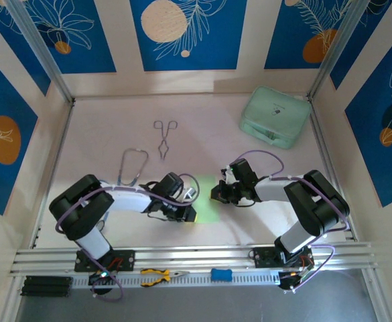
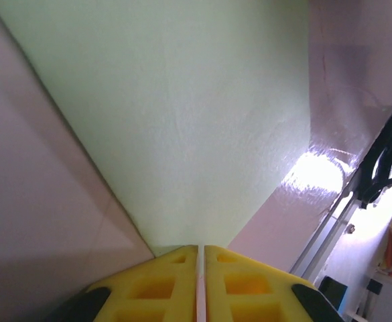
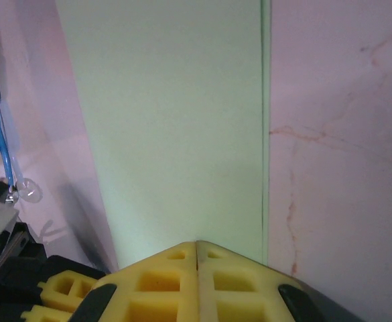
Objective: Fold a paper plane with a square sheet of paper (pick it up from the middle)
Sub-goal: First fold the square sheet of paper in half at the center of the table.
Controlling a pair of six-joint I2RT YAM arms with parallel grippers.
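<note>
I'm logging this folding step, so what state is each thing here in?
Thin light-green paper sheet: on the table, folded over along one edge.
Left gripper: slightly open at the sheet's corner.
Right gripper: almost shut, above the sheet.
Bulky mint-green rounded case: closed.
Metal scissor-handled tongs: shut.

1. The left arm (image 1: 125, 198) rises from its base at lower left, and its forearm reaches low toward the frame centre.
2. Left jaws: the yellow pads (image 2: 155, 288) are slightly apart at a thin edge of the square sheet of paper (image 2: 182, 121).
3. The right arm (image 1: 276, 190) folds from lower right back toward centre.
4. Right jaws: the pads (image 3: 162, 282) are almost fully together.
5. The wrists face each other, near but apart.
</note>
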